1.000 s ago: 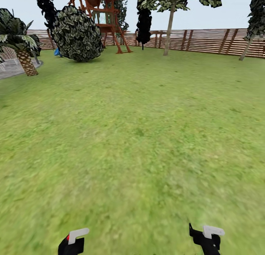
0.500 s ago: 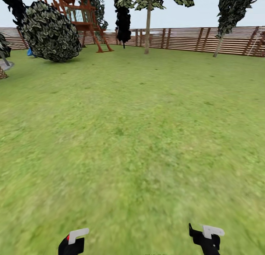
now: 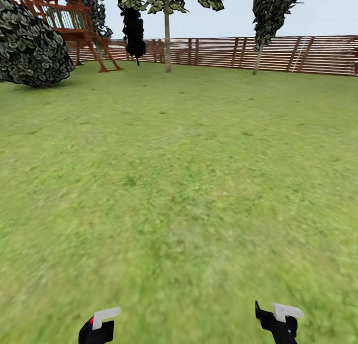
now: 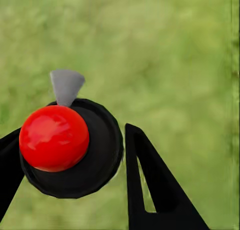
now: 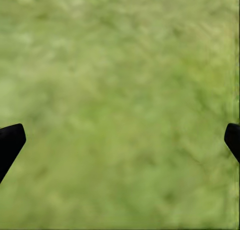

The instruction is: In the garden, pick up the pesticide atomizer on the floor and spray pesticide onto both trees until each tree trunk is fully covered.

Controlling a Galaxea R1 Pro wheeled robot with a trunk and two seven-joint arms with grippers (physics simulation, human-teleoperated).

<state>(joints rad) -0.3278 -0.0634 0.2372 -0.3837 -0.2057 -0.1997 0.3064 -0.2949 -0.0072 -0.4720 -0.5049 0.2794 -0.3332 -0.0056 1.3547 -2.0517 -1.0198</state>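
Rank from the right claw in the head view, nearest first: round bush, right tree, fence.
1. Right tree, straight ahead of the right claw, far across the lawn.
2. Fence, just behind that tree.
3. Round bush, far corner on the left.

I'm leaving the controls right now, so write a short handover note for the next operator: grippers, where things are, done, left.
Left gripper: shut on the pesticide atomizer, red knob and black body between its fingers.
Right gripper: open, nothing in it, over grass.
Two trees stand far ahead by the fence: one tree trunk ahead and slightly left, another trunk to its right. Wide lawn lies between.
Done: atomizer picked up.
Left: drive to each tree, spray both trunks until covered.
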